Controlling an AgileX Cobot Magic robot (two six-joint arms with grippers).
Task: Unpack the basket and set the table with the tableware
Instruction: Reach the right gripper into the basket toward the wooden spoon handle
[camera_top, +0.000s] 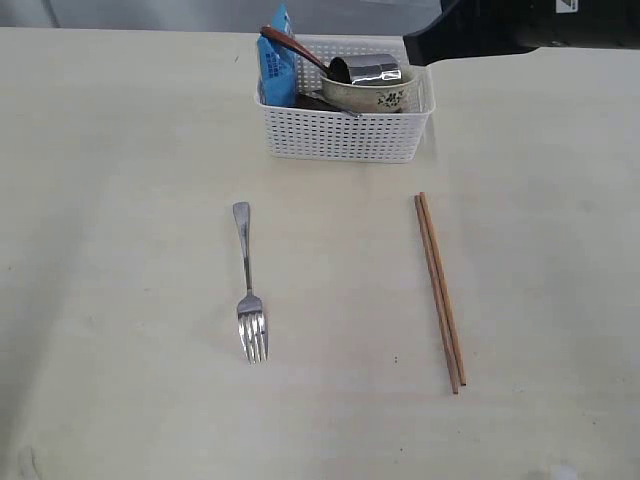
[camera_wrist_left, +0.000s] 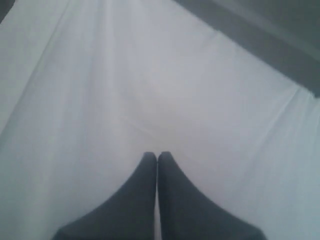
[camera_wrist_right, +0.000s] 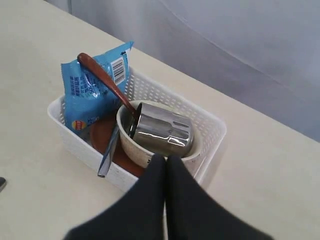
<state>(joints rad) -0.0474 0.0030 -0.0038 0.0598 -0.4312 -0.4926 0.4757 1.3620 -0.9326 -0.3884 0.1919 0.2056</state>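
Right jaws are clenched on nothing, tips high above the table, well away from the steel mug (camera_wrist_right: 162, 132), which lies on its side in the floral bowl (camera_wrist_right: 126, 131) inside the white basket (camera_wrist_right: 202, 121). Beyond it a wooden spoon (camera_wrist_right: 105, 80) leans on the blue snack packet (camera_wrist_right: 82, 95). Fork (camera_top: 247, 285) and chopsticks (camera_top: 440, 292) lie on the counter (camera_top: 120, 200), well away. Left jaws clenched, empty.

staged robot test setup: cream table (camera_top: 110, 330), grey backdrop cloth (camera_wrist_right: 240, 45).

Brown plate (camera_wrist_right: 102, 135) mostly hidden under the bowl (camera_wrist_right: 134, 149), spoon (camera_wrist_right: 102, 76) head hidden behind the mug (camera_wrist_right: 162, 131), right arm (camera_top: 500, 35) cut by the exterior view's top edge — left wrist view blurred
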